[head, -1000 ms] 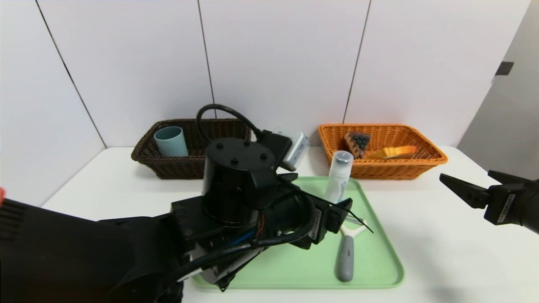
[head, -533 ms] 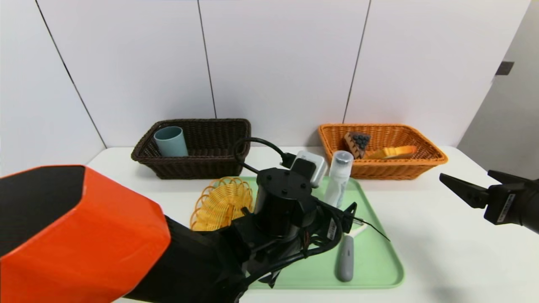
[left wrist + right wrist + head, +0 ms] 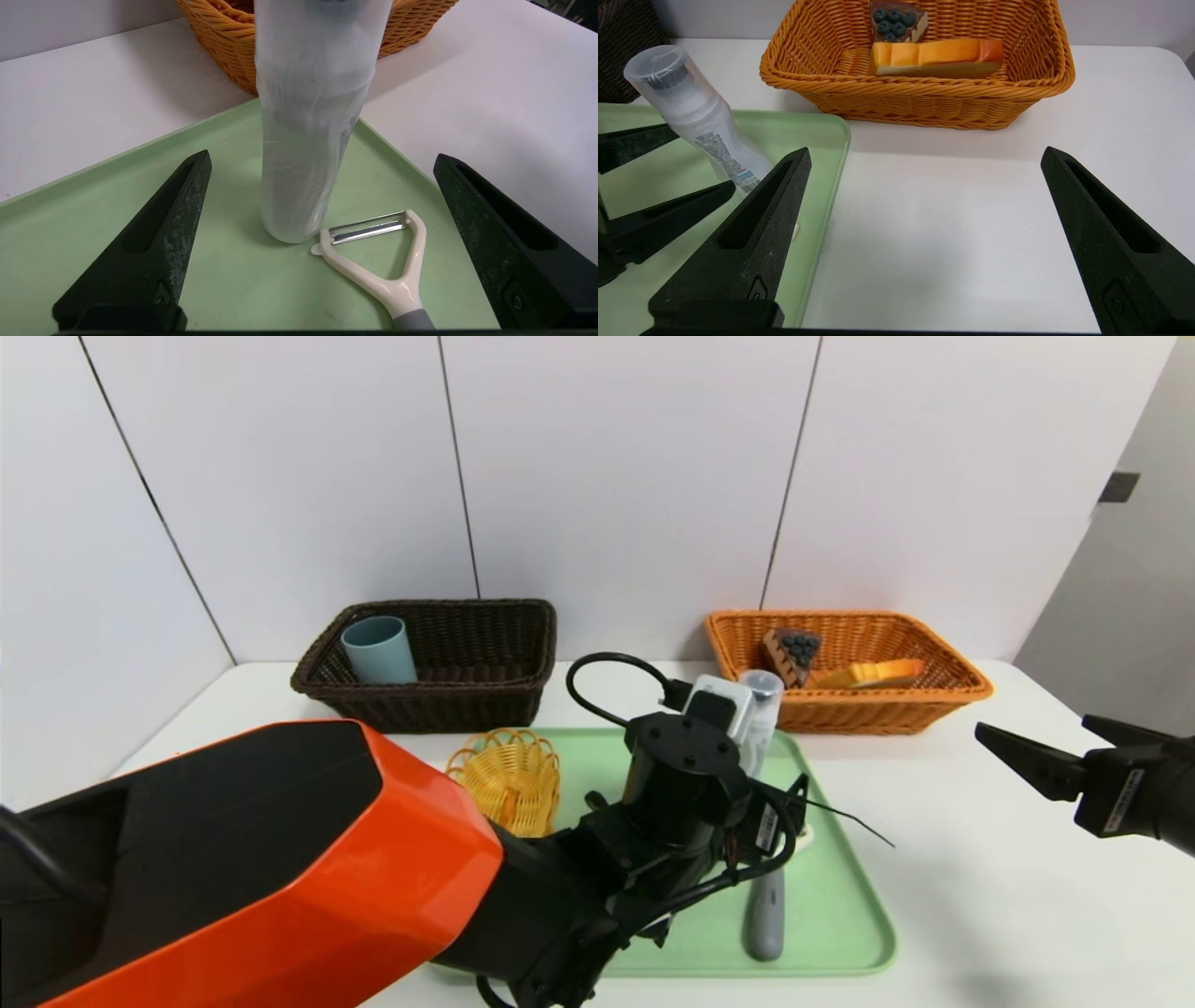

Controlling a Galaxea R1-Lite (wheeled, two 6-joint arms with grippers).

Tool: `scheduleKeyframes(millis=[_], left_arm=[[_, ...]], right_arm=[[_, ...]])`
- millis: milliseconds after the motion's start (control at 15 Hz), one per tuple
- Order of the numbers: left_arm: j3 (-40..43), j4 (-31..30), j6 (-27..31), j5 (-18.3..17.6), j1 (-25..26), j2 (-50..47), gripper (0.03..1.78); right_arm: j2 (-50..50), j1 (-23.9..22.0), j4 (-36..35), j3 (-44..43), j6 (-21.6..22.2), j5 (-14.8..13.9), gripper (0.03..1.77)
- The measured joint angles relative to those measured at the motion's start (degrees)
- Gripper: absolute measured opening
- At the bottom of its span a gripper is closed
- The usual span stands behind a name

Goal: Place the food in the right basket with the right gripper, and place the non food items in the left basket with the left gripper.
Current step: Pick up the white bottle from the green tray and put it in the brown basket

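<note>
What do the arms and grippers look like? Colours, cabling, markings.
Left arm: black with glossy orange-red panels, round bolted black wrist housing, looped black cable, white-and-black wrist camera. Left gripper: black tapered fingers, slotted, scuffed. Right gripper: same tapered, slotted black fingers; pale printed label on its black body.

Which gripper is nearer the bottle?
Left. The left gripper is open right at the bottle; the right gripper is off beyond the tray's right side.
</note>
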Motion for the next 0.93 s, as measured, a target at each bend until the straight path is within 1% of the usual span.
scheduleKeyframes(millis=[467,667,933], left_arm=[[-5.9,0.0,0.2,0.1,1.2,5.1,1.69],[-7.4,-0.2,2.3,0.1,2.1,6.3,1.69],[-9.2,0.0,2.4,0.1,2.5,7.3,1.69]], right_arm=[[-0.1,0.0,-0.1,0.4,-0.1,0.0,1.70],[-0.2,0.0,-0.2,0.6,-0.2,-0.1,1.70],[-0.4,0.0,-0.2,1.2,-0.2,-0.1,1.70]])
